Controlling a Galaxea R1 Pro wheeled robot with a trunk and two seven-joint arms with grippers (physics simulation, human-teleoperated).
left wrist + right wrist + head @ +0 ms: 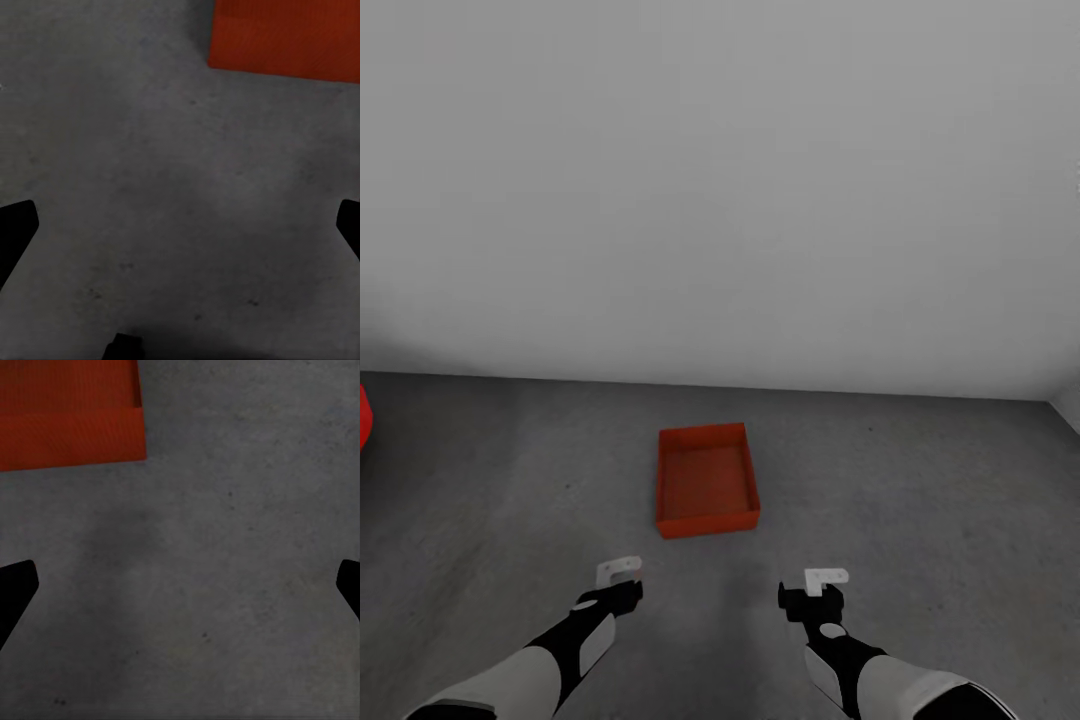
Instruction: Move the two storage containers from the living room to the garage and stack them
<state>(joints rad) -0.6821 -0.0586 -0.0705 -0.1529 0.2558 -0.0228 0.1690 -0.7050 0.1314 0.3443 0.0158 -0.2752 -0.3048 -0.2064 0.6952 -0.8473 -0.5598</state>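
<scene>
One orange-red storage container (pixel 706 480) is sitting upright on the dark grey floor (pixel 920 500) near the pale wall (pixel 720 180), just ahead of and between the left gripper (pixel 618 574) and right gripper (pixel 822 583), both hovering wide open, gripping nothing, above bare concrete.

- Showing two forearms in white shells over black joints, left arm (pixel 550 655) and right arm (pixel 880 675).
- Carrying small white angled brackets at black wrists.
- Ending in black, tapering fingertips (pixel 15 232).
</scene>
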